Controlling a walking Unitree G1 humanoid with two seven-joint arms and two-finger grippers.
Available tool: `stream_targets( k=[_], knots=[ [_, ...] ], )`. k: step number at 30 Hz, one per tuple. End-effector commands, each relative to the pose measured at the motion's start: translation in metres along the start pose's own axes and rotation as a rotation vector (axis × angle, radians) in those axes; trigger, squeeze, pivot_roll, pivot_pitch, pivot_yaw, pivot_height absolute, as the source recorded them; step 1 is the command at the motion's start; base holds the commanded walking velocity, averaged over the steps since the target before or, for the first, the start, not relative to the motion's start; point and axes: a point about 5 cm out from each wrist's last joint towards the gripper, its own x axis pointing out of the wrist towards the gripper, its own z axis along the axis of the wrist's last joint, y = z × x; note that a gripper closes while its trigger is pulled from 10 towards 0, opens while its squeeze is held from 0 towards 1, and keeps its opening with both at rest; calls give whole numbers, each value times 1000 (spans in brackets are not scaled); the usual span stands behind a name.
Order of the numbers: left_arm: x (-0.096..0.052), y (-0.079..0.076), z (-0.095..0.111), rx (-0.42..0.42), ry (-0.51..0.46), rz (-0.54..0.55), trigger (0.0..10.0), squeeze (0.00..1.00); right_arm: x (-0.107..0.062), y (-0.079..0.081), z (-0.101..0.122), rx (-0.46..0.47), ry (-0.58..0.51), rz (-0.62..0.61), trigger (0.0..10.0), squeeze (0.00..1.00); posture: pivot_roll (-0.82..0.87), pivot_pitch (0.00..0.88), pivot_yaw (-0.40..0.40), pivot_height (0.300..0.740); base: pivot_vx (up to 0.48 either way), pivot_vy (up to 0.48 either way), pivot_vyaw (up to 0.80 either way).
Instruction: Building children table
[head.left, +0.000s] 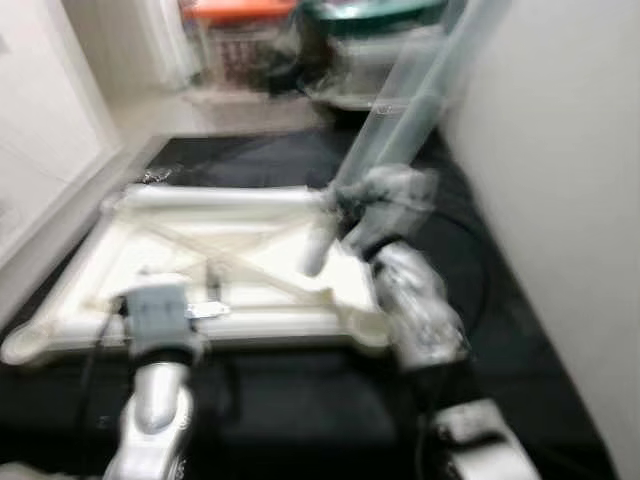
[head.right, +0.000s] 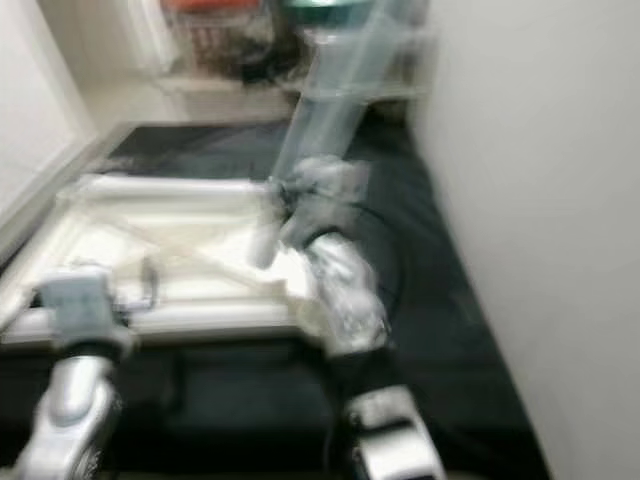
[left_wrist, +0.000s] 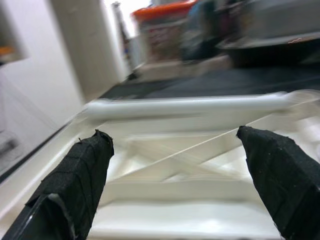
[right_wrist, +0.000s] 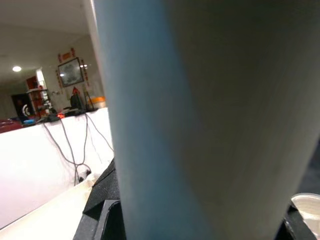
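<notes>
Assembly is under way on a table covered in black cloth (head.left: 250, 390), where the white plastic tabletop (head.left: 240, 270) is lying upside down, its ribbed underside facing up. The right gripper (head.left: 350, 215) is clamping a pale blue-grey table leg (head.left: 420, 95), which is slanting up and away, its lower end hanging over the tabletop's ribbed underside; the leg is not seated. The left gripper (left_wrist: 175, 165) is hovering over the near edge of the tabletop, its two black fingers (left_wrist: 75, 185) spread wide and holding nothing. The leg is looking like a light, stiff, smooth tube, likely slippery, so a firm hold low on the shaft near the socket end should be giving the best control; the tabletop is looking rigid and best steadied by its rim. Both head views are smearing with motion. Storage bins (head.left: 240, 40) at the far end of the room are too blurred to read, and the leg is crowding the right wrist view.
</notes>
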Motion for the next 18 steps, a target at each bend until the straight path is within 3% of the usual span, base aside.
stream_targets(
  k=[1,10,13,14,18],
  knots=[
    [0,-5,2,-4,-7,-16,10000,0,-6,-19,5,-19,-17,-63,10000,0,16,0,46,740,0,0,0],
    [-3,-7,0,-1,0,-37,10000,0,5,-25,21,-11,-56,0,10000,0,22,0,42,740,0,0,0],
    [-8,-14,-1,-10,9,-109,10000,0,13,-35,27,31,1,154,10000,0,24,0,44,740,0,0,0],
    [-8,-14,-1,-10,9,-109,10000,0,13,-35,27,31,1,154,10000,0,24,0,44,740,0,0,0],
    [-26,-26,-4,-38,34,-274,10000,0,14,-56,31,49,121,334,10000,0,42,0,44,740,0,0,0]
  ],
)
